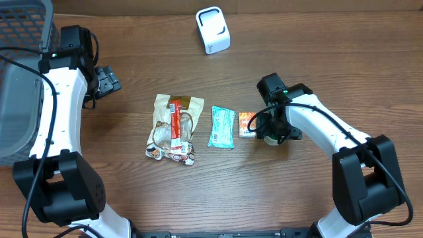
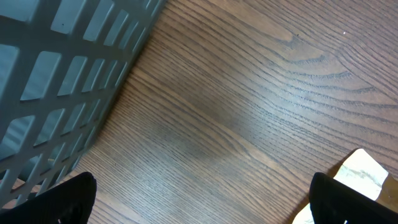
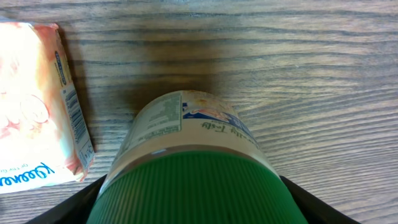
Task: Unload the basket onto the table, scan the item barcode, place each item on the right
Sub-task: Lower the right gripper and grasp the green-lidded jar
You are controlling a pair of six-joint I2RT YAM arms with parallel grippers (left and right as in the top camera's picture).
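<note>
A jar with a ribbed green lid (image 3: 199,186) and a printed label sits between my right gripper's (image 3: 196,205) black fingers (image 3: 68,208), which press on both sides of the lid. From above, that gripper (image 1: 272,132) hides most of the jar (image 1: 268,139). It is right of centre, beside a small pink tissue pack (image 1: 246,123). The white barcode scanner (image 1: 213,30) stands at the back of the table. My left gripper (image 1: 109,79) hovers open at the far left; its fingertips (image 2: 74,199) are spread wide over bare wood, holding nothing.
A crumpled snack bag (image 1: 173,127) and a teal packet (image 1: 222,126) lie in a row left of the tissue pack (image 3: 37,106). A grey slatted basket (image 1: 20,79) fills the left edge, close to the left gripper (image 2: 202,202). The snack bag's corner (image 2: 364,174) shows beside it.
</note>
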